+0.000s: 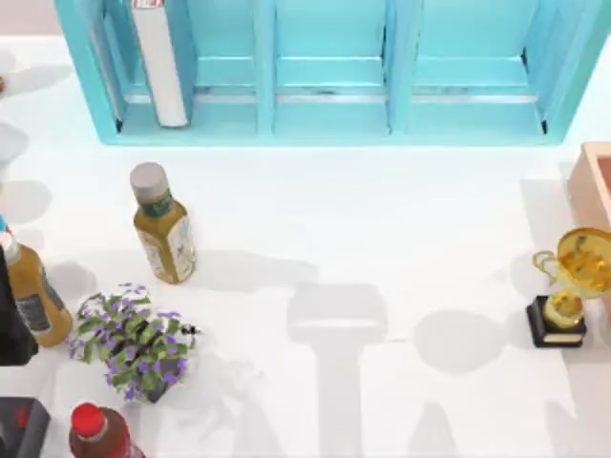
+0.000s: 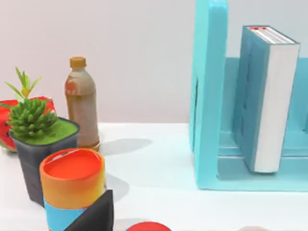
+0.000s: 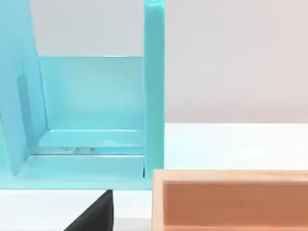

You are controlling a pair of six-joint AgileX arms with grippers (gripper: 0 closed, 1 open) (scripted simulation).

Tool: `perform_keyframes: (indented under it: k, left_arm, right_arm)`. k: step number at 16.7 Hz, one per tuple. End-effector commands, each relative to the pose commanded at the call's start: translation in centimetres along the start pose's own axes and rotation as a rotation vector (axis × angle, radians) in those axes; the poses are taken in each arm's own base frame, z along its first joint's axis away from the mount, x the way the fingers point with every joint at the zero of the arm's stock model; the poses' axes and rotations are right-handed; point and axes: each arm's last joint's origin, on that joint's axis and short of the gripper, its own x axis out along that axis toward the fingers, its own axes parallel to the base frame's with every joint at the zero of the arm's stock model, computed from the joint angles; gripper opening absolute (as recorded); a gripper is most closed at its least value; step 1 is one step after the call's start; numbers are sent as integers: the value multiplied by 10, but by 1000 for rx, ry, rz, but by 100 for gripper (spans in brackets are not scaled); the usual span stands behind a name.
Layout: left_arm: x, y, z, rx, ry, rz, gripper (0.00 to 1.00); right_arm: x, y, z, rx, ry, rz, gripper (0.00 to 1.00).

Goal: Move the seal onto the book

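Observation:
The book (image 1: pixel 158 59) stands upright in the leftmost compartment of the teal shelf (image 1: pixel 325 119), white page edges facing out. The left wrist view shows its teal cover, white pages and red top trim, the book (image 2: pixel 267 96) leaning against nothing, just inside the shelf's side wall. The seal is out of view. A dark corner of my left gripper (image 2: pixel 95 217) shows low in the left wrist view, beside an orange can (image 2: pixel 72 185). A dark corner of my right gripper (image 3: pixel 95 214) sits near the shelf's right end and a wooden box (image 3: pixel 231 199).
On the left stand two amber bottles (image 1: pixel 164 227) (image 1: pixel 32 296), a purple-flowered plant (image 1: pixel 134 339) and a red-capped bottle (image 1: pixel 95 434). A gold trophy (image 1: pixel 571 286) and the wooden box (image 1: pixel 594 181) are at the right edge. A succulent pot (image 2: pixel 41 137) and brown bottle (image 2: pixel 81 103) stand by the can.

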Motion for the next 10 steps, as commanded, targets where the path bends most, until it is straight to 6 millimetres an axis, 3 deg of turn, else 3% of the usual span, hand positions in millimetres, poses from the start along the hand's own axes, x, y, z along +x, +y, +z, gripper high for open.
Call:
perform_keyframes:
  k: [4,7,10]
  left_arm:
    - [1,-1,5,-3,0,-2,100]
    - [6,-3,25,-9,10,-8,100]
    - [25,-7,50,-13,51,-16,100]
  right_arm:
    - [0,0,0,0,0,0,100]
    - [0,0,0,0,0,0,100]
    - [0,0,0,0,0,0,100]
